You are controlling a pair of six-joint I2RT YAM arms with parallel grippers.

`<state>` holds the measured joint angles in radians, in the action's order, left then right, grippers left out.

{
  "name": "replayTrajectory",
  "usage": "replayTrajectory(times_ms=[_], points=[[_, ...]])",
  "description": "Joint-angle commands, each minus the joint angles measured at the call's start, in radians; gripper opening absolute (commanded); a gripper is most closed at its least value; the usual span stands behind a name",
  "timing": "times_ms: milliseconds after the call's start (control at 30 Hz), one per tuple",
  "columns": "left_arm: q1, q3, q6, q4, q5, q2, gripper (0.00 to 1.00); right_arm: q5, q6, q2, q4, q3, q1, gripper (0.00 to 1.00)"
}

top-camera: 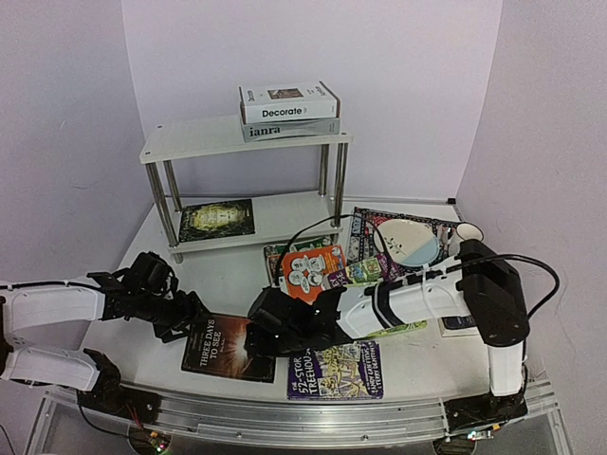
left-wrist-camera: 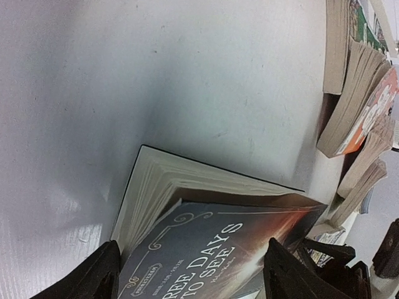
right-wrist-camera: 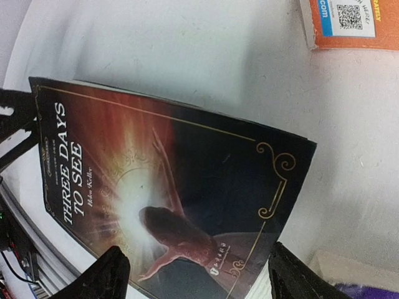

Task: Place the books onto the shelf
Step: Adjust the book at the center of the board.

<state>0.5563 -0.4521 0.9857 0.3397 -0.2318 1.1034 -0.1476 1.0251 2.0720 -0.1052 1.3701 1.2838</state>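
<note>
Left hand (top-camera: 185, 322) and right hand (top-camera: 261, 330), both spread apart, are flanking Three Days to See (top-camera: 216, 349): light, floppy, probably best pinched spine-side.

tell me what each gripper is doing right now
left gripper: open, jaws astride the Three Days to See book
right gripper: open, holding nothing, over the same book

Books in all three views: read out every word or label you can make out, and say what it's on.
"Decorate": white book on top of the shelf.
"ianra": grey book under it.
"THREE DAYS TO SEE" and "Helen Keller": dark book.
"TREEHOU", cut off: purple book.
".com" beside a QR code: orange book.
Green book on the lower tier: too small to read.
</note>
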Motion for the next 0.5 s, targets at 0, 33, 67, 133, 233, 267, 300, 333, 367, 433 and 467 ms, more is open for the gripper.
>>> replayTrajectory(times_ms=[0,33,67,133,233,267,300,333,367,433,467], points=[[0.009,-0.023,-0.023,-0.106,-0.156,0.005,0.79,-0.031,-0.011,-0.111,-0.022,0.035,0.052,0.77],[0.01,-0.025,-0.021,-0.118,-0.17,0.014,0.79,-0.039,-0.007,-0.124,-0.021,0.022,0.054,0.77],[0.011,-0.028,-0.019,-0.136,-0.18,0.024,0.79,-0.054,-0.005,-0.137,-0.021,0.008,0.055,0.77],[0.013,-0.031,-0.021,-0.153,-0.185,0.042,0.79,-0.078,-0.009,-0.167,-0.021,-0.014,0.057,0.76],[0.013,-0.045,-0.046,-0.154,-0.171,0.065,0.8,-0.095,-0.026,-0.196,-0.019,-0.02,0.057,0.76],[0.013,-0.05,-0.051,-0.153,-0.167,0.073,0.8,-0.095,-0.03,-0.198,-0.017,-0.014,0.057,0.76],[0.013,-0.056,-0.054,-0.153,-0.165,0.078,0.8,-0.094,-0.032,-0.199,-0.014,-0.009,0.057,0.76],[0.013,-0.06,-0.054,-0.153,-0.163,0.083,0.8,-0.091,-0.033,-0.2,-0.01,-0.005,0.057,0.75],[0.013,-0.062,-0.055,-0.153,-0.159,0.086,0.8,-0.088,-0.032,-0.2,-0.007,-0.003,0.057,0.75],[0.013,-0.066,-0.055,-0.153,-0.156,0.087,0.8,-0.084,-0.024,-0.2,-0.005,-0.004,0.057,0.75],[0.013,-0.066,-0.055,-0.153,-0.152,0.083,0.8,-0.082,-0.022,-0.2,-0.005,-0.006,0.057,0.74]])
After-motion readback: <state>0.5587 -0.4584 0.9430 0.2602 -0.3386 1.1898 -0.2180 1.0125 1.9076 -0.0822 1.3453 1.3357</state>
